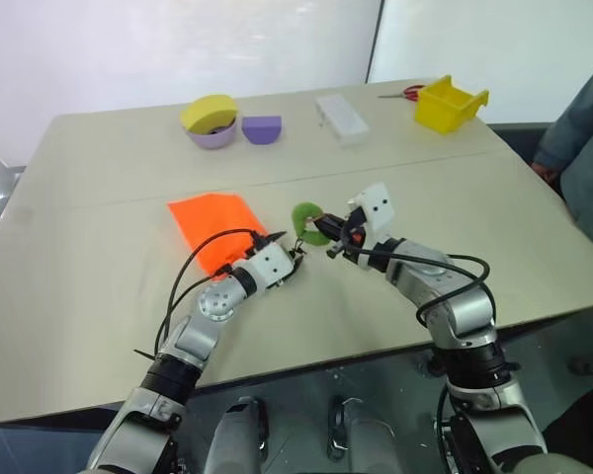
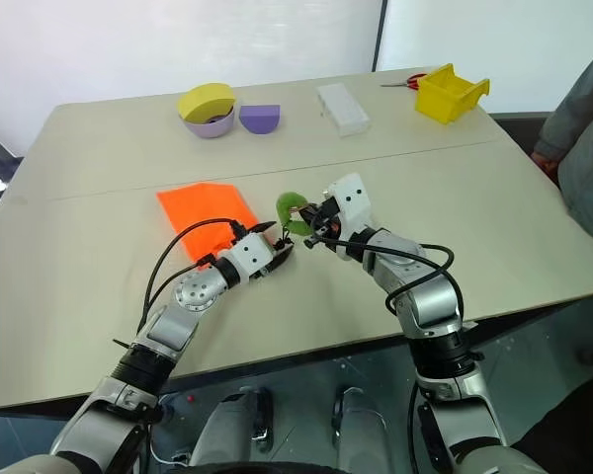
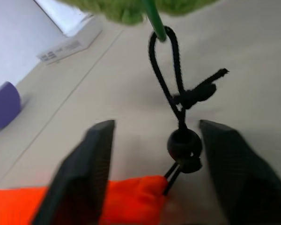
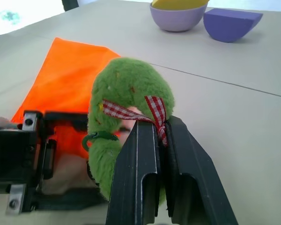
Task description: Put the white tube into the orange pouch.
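Left eye view, from the left of the frame: the orange pouch (image 1: 212, 225) lies flat on the table (image 1: 89, 267), its gathered mouth turned toward the middle of the picture. Where the white tube lies I cannot tell, so the pouch is the only one of the two task things I can place.

Just right of the pouch's mouth is the left gripper (image 1: 296, 259). In the left wrist view its fingers (image 3: 91, 164) stand partly apart, one on each side of the black cord bead (image 3: 184, 143) and the bunched orange fabric. Neither finger touches them, and it has hold of nothing.

The dark cord (image 3: 164, 70) runs up from the bead to the green fuzzy ring (image 1: 306, 222), which is lifted off the table. Right of that, the right gripper (image 1: 334, 242) is clamped tight on the ring, beside its checked ribbon (image 4: 131, 112).

The risks, as I judge them:
- If the left jaws close where they are, they may catch the round bead rather than the fabric, and the bead could squirt out.
- Gripping the cord would not open the mouth.
- A pull by the right arm on the ring would likely draw the cord tighter and cinch the pouch shut, or drag the light pouch across the table.
- The soft ring could slip from the narrow grip.
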### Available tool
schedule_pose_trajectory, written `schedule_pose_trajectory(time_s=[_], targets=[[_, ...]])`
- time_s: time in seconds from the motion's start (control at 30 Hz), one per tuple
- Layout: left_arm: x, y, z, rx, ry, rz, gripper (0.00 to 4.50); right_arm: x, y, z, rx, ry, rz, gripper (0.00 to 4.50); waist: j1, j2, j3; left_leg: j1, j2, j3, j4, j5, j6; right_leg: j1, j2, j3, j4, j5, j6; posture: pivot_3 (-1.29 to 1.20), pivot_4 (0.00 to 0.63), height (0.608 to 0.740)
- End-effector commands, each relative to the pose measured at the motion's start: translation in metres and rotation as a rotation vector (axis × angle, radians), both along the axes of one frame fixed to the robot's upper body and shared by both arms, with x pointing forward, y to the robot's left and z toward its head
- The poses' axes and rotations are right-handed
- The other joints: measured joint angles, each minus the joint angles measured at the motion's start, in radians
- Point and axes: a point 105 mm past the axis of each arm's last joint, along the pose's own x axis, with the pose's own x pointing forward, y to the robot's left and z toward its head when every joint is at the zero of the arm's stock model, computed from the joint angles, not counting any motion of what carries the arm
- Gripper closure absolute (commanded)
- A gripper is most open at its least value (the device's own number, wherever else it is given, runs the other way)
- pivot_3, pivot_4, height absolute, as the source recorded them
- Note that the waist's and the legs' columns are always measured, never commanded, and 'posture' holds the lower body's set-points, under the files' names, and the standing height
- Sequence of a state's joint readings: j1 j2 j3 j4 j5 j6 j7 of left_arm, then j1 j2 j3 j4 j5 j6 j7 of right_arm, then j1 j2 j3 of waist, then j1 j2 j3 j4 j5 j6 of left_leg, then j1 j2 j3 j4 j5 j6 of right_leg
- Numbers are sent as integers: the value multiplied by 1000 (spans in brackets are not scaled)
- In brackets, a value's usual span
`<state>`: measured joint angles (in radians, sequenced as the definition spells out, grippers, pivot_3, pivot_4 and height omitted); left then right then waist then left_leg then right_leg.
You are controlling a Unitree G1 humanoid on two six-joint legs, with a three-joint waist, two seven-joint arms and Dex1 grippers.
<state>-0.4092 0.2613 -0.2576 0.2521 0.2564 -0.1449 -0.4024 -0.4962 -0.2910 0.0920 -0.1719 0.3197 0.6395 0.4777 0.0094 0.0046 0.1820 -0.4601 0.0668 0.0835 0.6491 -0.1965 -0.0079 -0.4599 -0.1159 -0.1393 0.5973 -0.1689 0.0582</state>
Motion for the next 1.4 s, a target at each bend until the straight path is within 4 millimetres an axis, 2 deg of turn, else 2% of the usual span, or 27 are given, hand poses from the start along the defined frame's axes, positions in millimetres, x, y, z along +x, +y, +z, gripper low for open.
schedule_pose_trajectory(time_s=[0.03,0.07,0.1,0.33,0.47,0.53,0.6,0.7,0.77,0.83,0.93,1.0,1.13,1.23,1.4], targets=[[-3,-3,-2,1,4,-14,3400,-4,4,17,19,-63,19,4500,1,0,0,0,0,0,0,0,0,0,0,0,0,0,0,0,150,740],[-4,-3,-2,0,8,-17,3969,-4,4,17,20,-63,19,4500,2,0,0,0,0,0,-1,0,0,0,0,0,0,0,0,0,150,740],[-5,-3,-2,-7,11,-18,4346,-4,4,17,20,-63,19,4500,3,0,0,0,0,0,-1,0,0,0,0,0,0,0,0,0,150,740],[-5,6,11,-121,72,-42,4343,-4,0,18,16,-63,15,4500,3,0,0,0,0,1,0,0,1,0,0,0,-1,0,0,0,150,740],[-10,13,24,-254,166,-161,4343,-3,-2,18,16,-61,13,4500,0,0,0,0,0,0,0,0,0,0,0,0,0,0,0,0,150,740],[-9,23,36,-372,225,-204,4343,-3,-1,18,15,-61,21,4500,-1,0,0,0,0,0,0,0,0,-1,0,0,0,0,0,0,150,740],[-15,27,38,-404,305,-291,4343,-3,0,19,15,-62,26,4500,-1,0,0,0,0,0,0,0,0,-1,0,0,0,0,0,0,150,740],[-25,33,43,-403,333,-406,4343,-4,0,18,16,-62,31,4500,-1,0,0,0,0,0,0,0,1,-1,1,0,0,0,0,0,150,740],[-29,38,38,-348,358,-431,4343,3,-9,20,21,-75,-31,4500,0,0,0,0,0,0,0,0,1,-1,1,0,0,0,0,0,150,740],[-33,42,21,-183,345,-425,4343,15,-33,27,37,-91,-127,4500,2,0,0,-1,0,1,0,0,1,-1,1,0,-1,0,0,0,150,740],[-34,40,14,-85,291,-412,4343,26,-66,45,131,-111,-238,4500,4,0,0,-1,0,1,0,0,1,0,0,0,-1,0,0,0,150,740],[-33,38,13,-23,247,-412,4343,28,-74,49,142,-118,-263,4500,3,0,0,-1,0,1,0,0,1,0,0,0,-1,0,0,0,150,740],[-9,47,12,178,122,-261,4343,32,-92,50,143,-125,-320,4500,3,0,0,-1,0,1,-1,0,1,-1,0,0,0,0,0,0,150,740],[3,49,20,177,63,-179,4343,34,-104,52,170,-126,-364,4500,2,0,0,-1,0,1,-1,0,1,-1,1,0,0,0,0,0,150,740],[0,46,15,206,61,-205,4343,35,-109,50,152,-126,-385,4500,1,0,0,-1,0,2,-1,1,1,-2,1,1,0,0,0,0,150,740]])
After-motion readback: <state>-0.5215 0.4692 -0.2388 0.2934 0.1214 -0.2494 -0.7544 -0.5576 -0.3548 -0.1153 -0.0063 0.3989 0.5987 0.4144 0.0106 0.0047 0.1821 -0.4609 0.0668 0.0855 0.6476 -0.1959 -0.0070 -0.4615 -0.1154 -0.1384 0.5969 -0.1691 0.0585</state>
